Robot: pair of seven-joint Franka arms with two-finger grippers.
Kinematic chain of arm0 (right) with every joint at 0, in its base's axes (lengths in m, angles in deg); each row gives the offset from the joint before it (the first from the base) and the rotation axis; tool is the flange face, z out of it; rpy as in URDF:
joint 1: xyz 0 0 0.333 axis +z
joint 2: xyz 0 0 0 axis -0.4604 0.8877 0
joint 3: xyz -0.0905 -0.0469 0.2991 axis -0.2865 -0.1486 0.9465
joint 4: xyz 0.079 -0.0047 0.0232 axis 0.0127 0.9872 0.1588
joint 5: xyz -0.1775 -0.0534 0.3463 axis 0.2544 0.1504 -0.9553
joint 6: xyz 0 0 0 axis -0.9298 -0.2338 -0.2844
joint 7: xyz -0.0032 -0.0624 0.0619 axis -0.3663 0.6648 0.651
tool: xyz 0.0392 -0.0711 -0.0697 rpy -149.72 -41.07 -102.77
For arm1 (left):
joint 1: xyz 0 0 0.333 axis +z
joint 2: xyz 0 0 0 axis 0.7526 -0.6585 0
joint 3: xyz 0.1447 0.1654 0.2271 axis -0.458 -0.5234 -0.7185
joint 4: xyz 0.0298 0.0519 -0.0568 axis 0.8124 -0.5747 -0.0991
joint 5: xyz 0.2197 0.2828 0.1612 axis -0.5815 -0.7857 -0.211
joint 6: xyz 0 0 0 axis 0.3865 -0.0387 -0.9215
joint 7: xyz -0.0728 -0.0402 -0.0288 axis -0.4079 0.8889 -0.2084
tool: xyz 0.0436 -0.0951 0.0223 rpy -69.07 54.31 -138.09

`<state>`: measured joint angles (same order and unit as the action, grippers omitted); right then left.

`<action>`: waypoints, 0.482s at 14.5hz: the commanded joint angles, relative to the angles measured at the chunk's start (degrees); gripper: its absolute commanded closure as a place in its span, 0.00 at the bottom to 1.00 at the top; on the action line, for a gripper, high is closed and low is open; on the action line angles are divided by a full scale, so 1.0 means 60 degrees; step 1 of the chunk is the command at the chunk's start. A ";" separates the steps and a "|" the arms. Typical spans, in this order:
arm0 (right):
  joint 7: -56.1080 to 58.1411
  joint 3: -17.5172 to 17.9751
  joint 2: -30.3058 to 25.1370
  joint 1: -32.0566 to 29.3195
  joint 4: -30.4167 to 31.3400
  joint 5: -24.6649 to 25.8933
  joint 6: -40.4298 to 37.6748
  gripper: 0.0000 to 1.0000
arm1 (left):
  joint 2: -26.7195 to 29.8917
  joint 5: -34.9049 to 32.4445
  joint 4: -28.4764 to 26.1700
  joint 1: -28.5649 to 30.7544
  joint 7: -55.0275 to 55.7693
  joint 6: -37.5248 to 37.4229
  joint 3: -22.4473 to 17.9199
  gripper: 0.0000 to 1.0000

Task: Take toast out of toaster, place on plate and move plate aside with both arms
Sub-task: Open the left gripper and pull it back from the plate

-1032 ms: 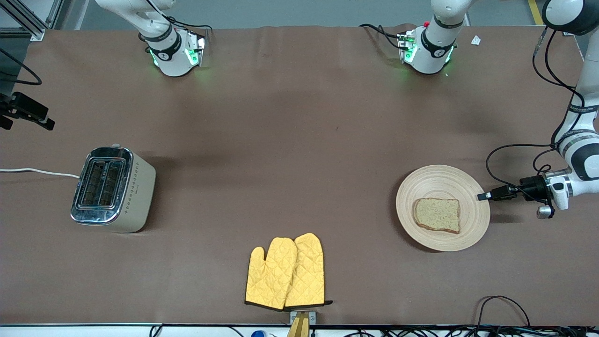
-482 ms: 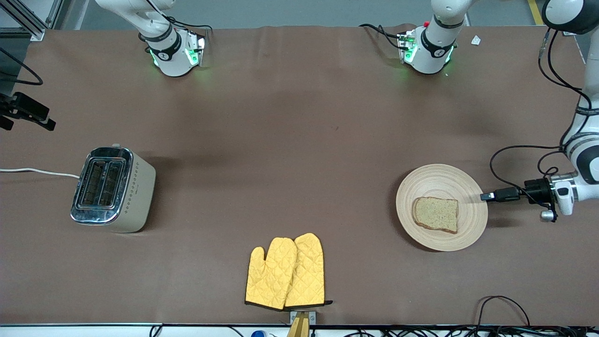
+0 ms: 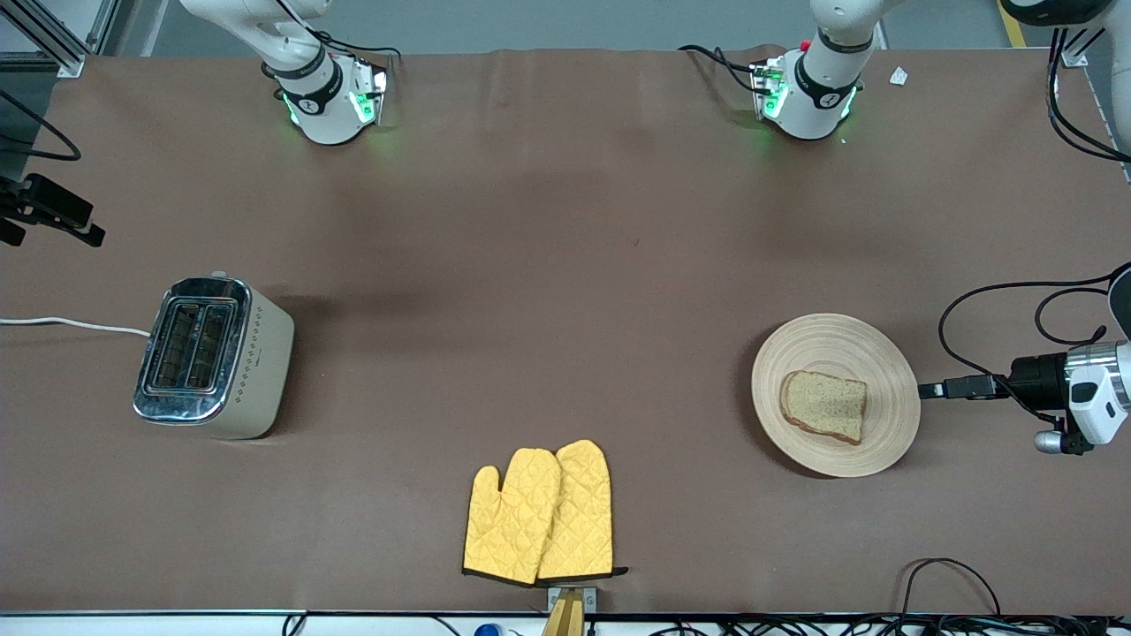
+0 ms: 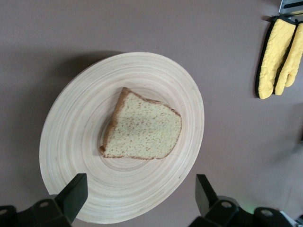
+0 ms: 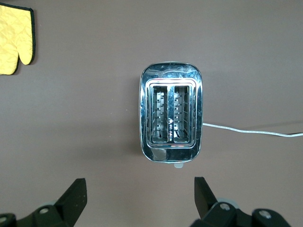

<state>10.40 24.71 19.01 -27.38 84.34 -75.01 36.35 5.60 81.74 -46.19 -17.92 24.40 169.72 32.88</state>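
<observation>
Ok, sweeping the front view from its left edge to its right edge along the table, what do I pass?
toaster → oven mitts → plate, with the toast on it → left gripper, open, just off the plate's rim.

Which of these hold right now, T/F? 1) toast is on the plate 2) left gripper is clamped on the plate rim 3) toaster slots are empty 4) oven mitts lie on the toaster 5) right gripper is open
1) The toast lies on the plate: true.
2) The left gripper is clamped on the plate rim: false. Its fingers stand open, raised well above the table, gripping nothing.
3) The toaster has empty slots: true, the right wrist view looks straight down into both.
4) The oven mitts lie on the toaster: false. They lie flat on the table, nearer to the front camera than the toaster.
5) The right gripper is open: true, it is over the toaster.
</observation>
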 commanded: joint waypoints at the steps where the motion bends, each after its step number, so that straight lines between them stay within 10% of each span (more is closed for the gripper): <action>1: -0.0114 0.0106 -0.0324 -0.0063 0.0332 0.0085 0.0107 0.00 | 0.0696 -0.1152 -0.0041 -0.0357 0.0632 -0.0155 0.0090 0.00; 7: -0.0114 0.0106 -0.0324 -0.0063 0.0332 0.0085 0.0093 0.00 | 0.2440 -0.2578 -0.0100 -0.1487 0.2917 -0.0972 0.0090 0.00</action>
<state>10.40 24.73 19.01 -27.38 84.34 -75.01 36.35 15.92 67.69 -45.62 -25.96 38.84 167.31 33.93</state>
